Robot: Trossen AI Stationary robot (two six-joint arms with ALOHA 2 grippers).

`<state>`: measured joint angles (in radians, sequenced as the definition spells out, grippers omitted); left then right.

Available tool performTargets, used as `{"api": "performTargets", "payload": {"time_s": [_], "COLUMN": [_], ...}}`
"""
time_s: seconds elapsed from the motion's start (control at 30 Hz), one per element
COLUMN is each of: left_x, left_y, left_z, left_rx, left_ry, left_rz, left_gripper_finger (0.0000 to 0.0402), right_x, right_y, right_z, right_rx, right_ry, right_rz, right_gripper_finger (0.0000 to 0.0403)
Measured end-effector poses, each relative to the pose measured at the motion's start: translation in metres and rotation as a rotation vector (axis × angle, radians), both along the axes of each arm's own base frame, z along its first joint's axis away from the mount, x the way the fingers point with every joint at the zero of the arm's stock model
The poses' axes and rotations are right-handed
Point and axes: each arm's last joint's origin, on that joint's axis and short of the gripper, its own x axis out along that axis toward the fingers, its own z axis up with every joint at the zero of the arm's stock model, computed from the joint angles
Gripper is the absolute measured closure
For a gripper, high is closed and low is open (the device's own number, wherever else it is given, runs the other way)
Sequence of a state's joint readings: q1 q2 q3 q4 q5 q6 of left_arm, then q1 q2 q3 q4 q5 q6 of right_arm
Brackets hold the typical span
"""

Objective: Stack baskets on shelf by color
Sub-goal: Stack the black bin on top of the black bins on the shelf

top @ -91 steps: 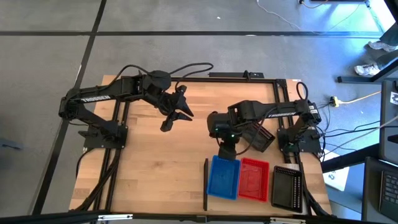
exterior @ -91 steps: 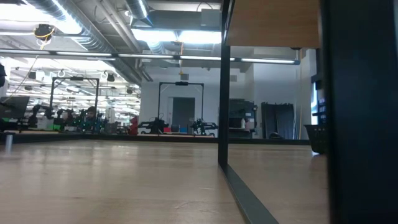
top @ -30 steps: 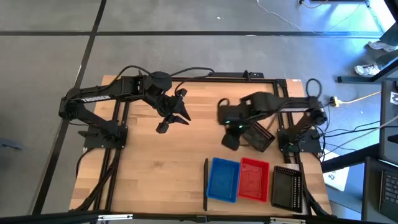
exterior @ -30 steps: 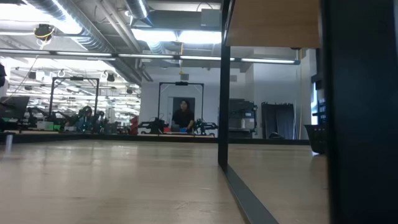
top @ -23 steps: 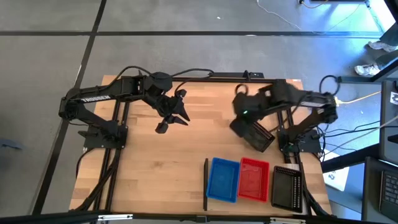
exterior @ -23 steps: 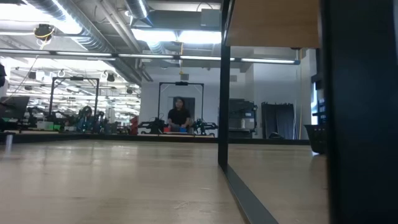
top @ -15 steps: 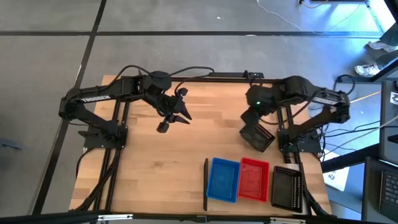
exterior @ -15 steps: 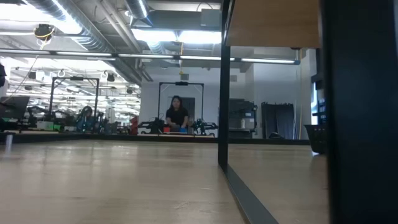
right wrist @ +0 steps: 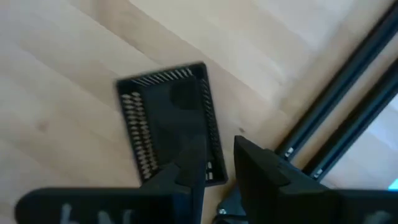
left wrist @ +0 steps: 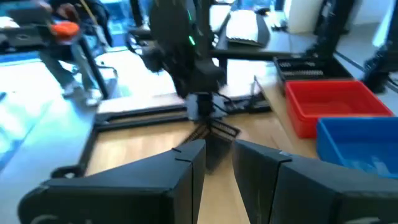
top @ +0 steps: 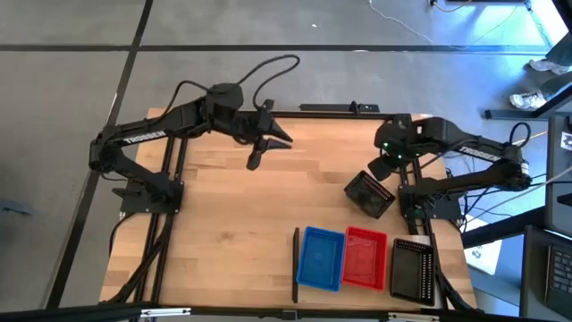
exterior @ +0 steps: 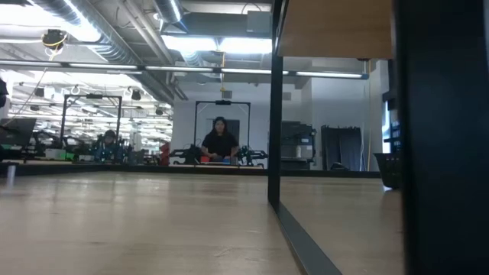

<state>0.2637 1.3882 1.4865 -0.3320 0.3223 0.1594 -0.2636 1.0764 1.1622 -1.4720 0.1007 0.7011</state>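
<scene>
Seen from above, the left gripper (top: 268, 143) hangs over the far middle of the wooden table (top: 223, 224), its fingers a narrow gap apart and holding nothing. Toward the near edge, a thin black bar (top: 295, 265) borders the shelf (top: 357, 295), where a blue basket (top: 322, 257), a red basket (top: 365, 259) and a black basket (top: 414, 270) sit side by side. Farther back, a second black basket (top: 369, 194) lies alone and askew on the table. The right gripper (top: 382, 166) hovers just above and behind it, fingers slightly parted and empty. In the low view, a person (exterior: 220, 141) sits far off in the room.
</scene>
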Motion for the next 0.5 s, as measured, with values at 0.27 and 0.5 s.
{"api": "performTargets", "payload": {"time_s": [0.27, 0.5], "left_x": [0.002, 0.001], "left_y": [0.023, 0.033], "left_z": [-0.005, -0.008], "left_rx": [-0.081, -0.105], "left_ry": [0.008, 0.022], "left_rz": [0.089, 0.123], "left_gripper_finger": [0.0330, 0.0330], "right_x": [0.007, 0.007], "right_y": [-0.024, -0.039], "right_z": [-0.065, -0.094], "right_rx": [0.138, 0.146], "right_ry": [-0.028, -0.004], "right_rz": [0.080, 0.031], "right_gripper_finger": [0.0322, 0.0322]}}
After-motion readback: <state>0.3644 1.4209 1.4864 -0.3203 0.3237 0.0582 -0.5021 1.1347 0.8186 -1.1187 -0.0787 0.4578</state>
